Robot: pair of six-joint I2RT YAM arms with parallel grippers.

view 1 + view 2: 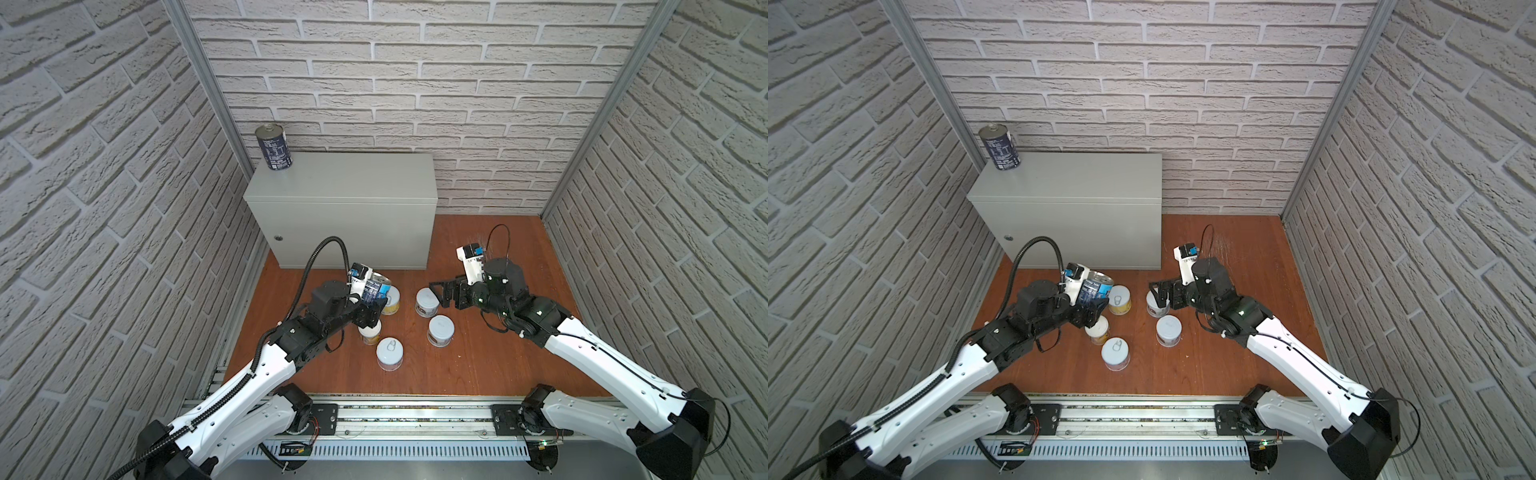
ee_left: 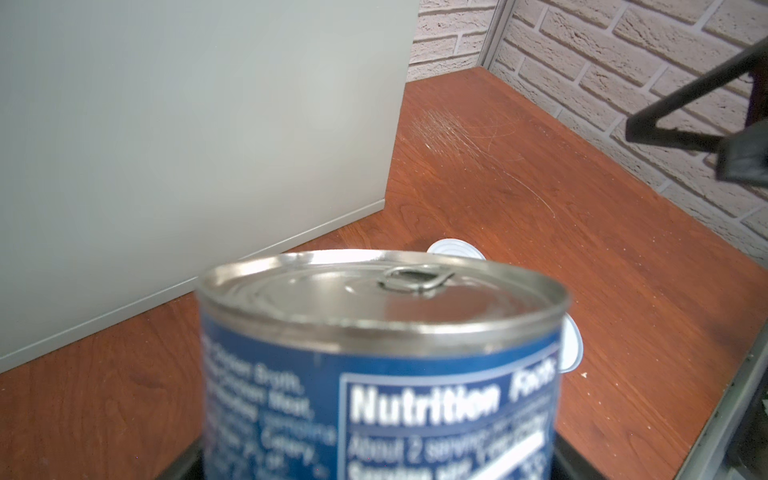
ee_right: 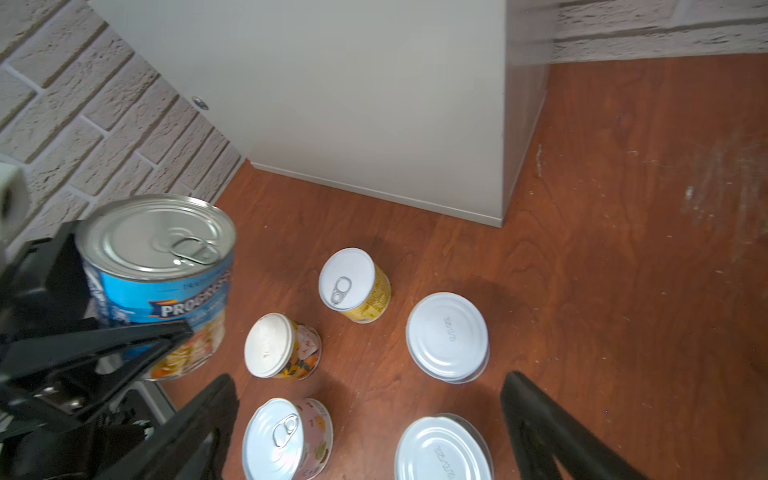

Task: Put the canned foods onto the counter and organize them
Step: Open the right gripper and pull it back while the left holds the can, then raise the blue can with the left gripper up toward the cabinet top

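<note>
My left gripper [image 1: 371, 308] is shut on a tall dark-blue-labelled can [image 1: 376, 289] with a silver pull-tab top [image 2: 382, 291], held slightly tilted just in front of the counter [image 1: 345, 178], a light-grey cabinet. A second blue can [image 1: 274, 147] stands upright on the counter's back left corner. Several short white-lidded cans rest on the wooden floor, among them a yellow one [image 3: 357, 286] and a pink one [image 3: 286, 436]. My right gripper [image 1: 439, 293] hangs open over this group, its fingers [image 3: 536, 415] wide apart, with nothing between them.
Brick-patterned walls close in on three sides, and a metal rail [image 1: 415, 415] runs along the front edge. Bare wooden floor [image 1: 490, 365] lies right of the cans. The counter top [image 1: 1084, 174] right of the standing can is bare.
</note>
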